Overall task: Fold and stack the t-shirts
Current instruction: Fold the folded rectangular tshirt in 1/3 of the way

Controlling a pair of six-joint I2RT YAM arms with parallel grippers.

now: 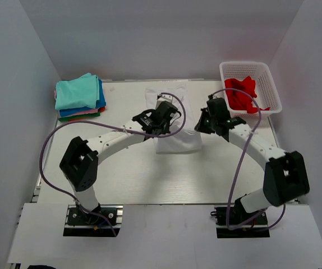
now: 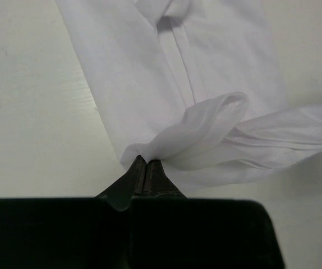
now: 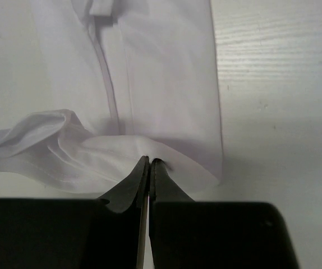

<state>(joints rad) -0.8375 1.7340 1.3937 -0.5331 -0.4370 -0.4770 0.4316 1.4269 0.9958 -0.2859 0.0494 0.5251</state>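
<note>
A white t-shirt (image 1: 175, 140) lies as a long narrow strip down the middle of the table. My left gripper (image 1: 162, 115) is shut on its near left corner (image 2: 150, 151), and my right gripper (image 1: 205, 124) is shut on its near right corner (image 3: 166, 162). Both hold the near hem lifted and curled over the rest of the shirt (image 3: 150, 67). A folded stack (image 1: 79, 98) of teal, blue, pink and green t-shirts sits at the back left. A red t-shirt (image 1: 242, 94) lies crumpled in the basket.
A white plastic lattice basket (image 1: 262, 75) stands at the back right corner. White walls enclose the table on three sides. Both arms reach inward over the table's middle, cables looping beside them.
</note>
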